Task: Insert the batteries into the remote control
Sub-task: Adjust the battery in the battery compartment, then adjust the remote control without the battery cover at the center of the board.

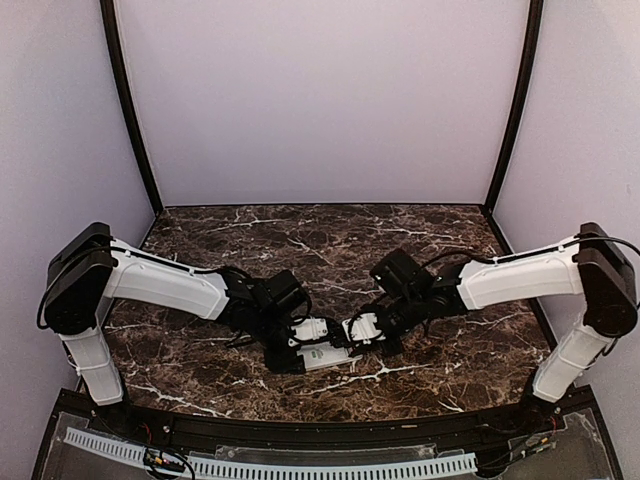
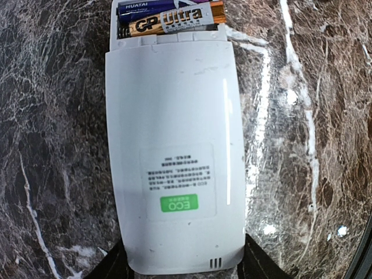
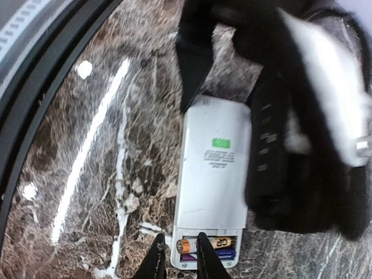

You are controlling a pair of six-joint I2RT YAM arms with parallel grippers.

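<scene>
The white remote control [image 1: 328, 356] lies back up on the marble table, with a green sticker on it. In the left wrist view the remote [image 2: 174, 145] fills the frame. My left gripper [image 2: 185, 267] is shut on its near end, one finger on each side. The battery bay at its far end is uncovered and holds a gold battery [image 2: 174, 20] and a blue battery [image 2: 142, 7]. In the right wrist view my right gripper [image 3: 179, 256] is almost closed over the bay's corner of the remote [image 3: 212, 168]. One finger is over the gold battery [image 3: 220, 242], the other outside the remote's edge.
The two grippers meet near the table's front middle: left [image 1: 297, 350], right [image 1: 352, 335]. The black raised front rim [image 1: 320, 432] runs in front of the remote. My left arm [image 3: 302, 145] looms dark beside the remote in the right wrist view.
</scene>
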